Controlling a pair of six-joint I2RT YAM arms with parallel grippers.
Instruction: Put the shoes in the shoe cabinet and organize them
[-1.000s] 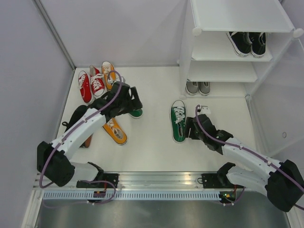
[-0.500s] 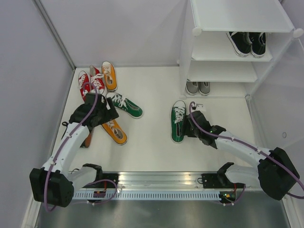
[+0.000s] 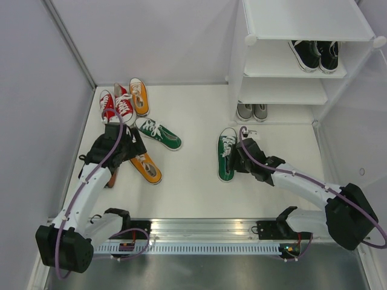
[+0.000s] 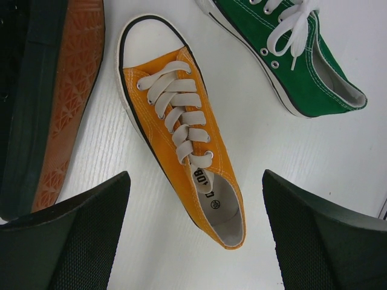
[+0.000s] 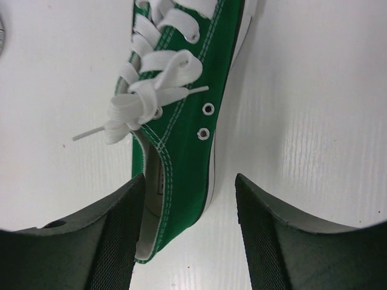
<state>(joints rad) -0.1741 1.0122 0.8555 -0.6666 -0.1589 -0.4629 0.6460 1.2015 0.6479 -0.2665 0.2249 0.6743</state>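
Note:
My right gripper [image 3: 242, 158] [image 5: 189, 181] is open and low at the heel of a green shoe [image 3: 227, 154] [image 5: 181, 139]. Its left finger sits at the shoe's opening, and its right finger stands off the sole with a gap. My left gripper [image 3: 129, 148] [image 4: 195, 181] hangs open over the heel of an orange shoe [image 3: 147, 168] [image 4: 181, 127], holding nothing. The other green shoe [image 3: 158, 133] [image 4: 296, 60] lies just beyond it. A red pair [image 3: 116, 107] and another orange shoe [image 3: 138, 95] lie at the far left. The shoe cabinet [image 3: 302, 18] stands at the far right, holding a black pair [image 3: 314, 54] and a grey pair [image 3: 252, 111].
A black shoe [image 4: 66, 90] lies on its side with its brown sole showing, left of the orange shoe under my left arm. White walls close the floor on the left, back and right. A metal rail [image 3: 199, 232] runs along the near edge.
My left arm has drawn back toward the near left, from over the green shoe to over the orange one. My right gripper has narrowed a little and settled at the green shoe's heel.

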